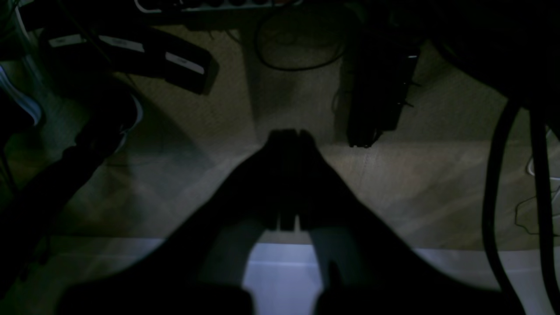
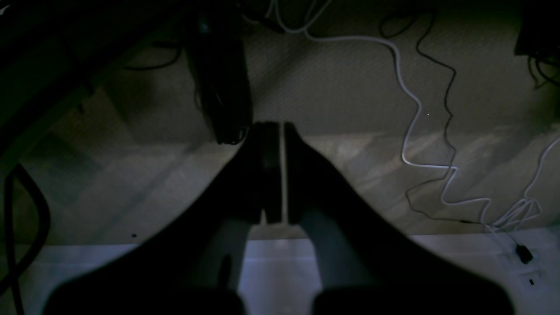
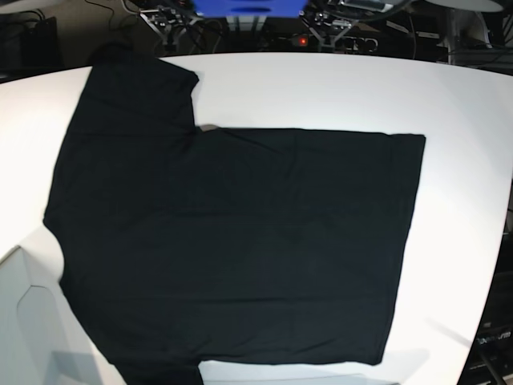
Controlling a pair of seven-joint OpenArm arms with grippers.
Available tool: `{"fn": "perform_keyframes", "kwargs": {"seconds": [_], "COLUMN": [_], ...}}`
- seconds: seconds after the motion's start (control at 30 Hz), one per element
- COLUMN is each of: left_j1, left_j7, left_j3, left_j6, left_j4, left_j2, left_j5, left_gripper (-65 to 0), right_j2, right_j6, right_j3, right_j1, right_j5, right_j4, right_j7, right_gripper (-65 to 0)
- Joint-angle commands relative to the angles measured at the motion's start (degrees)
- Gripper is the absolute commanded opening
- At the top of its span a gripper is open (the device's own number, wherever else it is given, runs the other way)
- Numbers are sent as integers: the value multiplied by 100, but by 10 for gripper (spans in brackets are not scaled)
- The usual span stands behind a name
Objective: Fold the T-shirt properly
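- Both pincers are seen pressed together and empty: left gripper point(image 1: 288, 133) with fingers meeting at the tips, right gripper point(image 2: 273, 127) with only a thin slit of light between its fingers. Both are in the base view, at its top edge, beyond the table's far edge; each wrist camera looks down past a pale table edge onto carpet and cables, so both arms are judged to be parked off the work surface.
- T-shirt point(image 3: 232, 241) is laid flat and spread on the white table point(image 3: 465, 104), plain black side up. No print or tag can be made out. Hem is toward the base view's right, shoulders toward its left; one sleeve point(image 3: 140, 92) points to the far edge, while the near sleeve runs off the bottom of the frame.
- Cloth appears nearly smooth, with faint wrinkles only. No fold has been made; the task is judged to be at its start.
- Step in hand, as judged: first approach and grasp. The pincers must be spread before descent. A shoulder point and the matching hem point on one side should be pinched together, one per arm, in a single layer only.
- Lift should be kept low and the two arms moved in parallel, so that the fold line stays straight and the body is not dragged.
- Risk noted: black cloth gives poor edge contrast except against the table.
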Motion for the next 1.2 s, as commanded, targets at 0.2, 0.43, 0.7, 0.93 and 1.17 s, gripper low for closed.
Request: {"fn": "perform_keyframes", "kwargs": {"seconds": [0.2, 0.43, 0.7, 0.93, 1.17], "left_j1": [31, 31, 31, 31, 629], "left_j7": [-12, -12, -12, -12, 5], "left_j3": [-6, -6, -6, -6, -14], "left_j6": [8, 8, 8, 8, -1], "left_j4": [6, 6, 6, 6, 779], "left_j2": [-15, -15, -15, -15, -77], "left_j5": [16, 16, 16, 16, 16], "left_gripper": [-650, -650, -650, -650, -650], "right_j2": [-1, -1, -10, -10, -10], "right_j6": [97, 97, 97, 97, 97], "right_j3": [-12, -12, -12, -12, -3], "right_j1": [-47, -47, -47, -47, -689], "right_j5": [17, 17, 17, 17, 17], "right_j4": [1, 1, 1, 1, 739], "right_j7": [-19, -19, -19, -19, -10], "right_gripper": [-650, -650, -650, -650, -650]}}
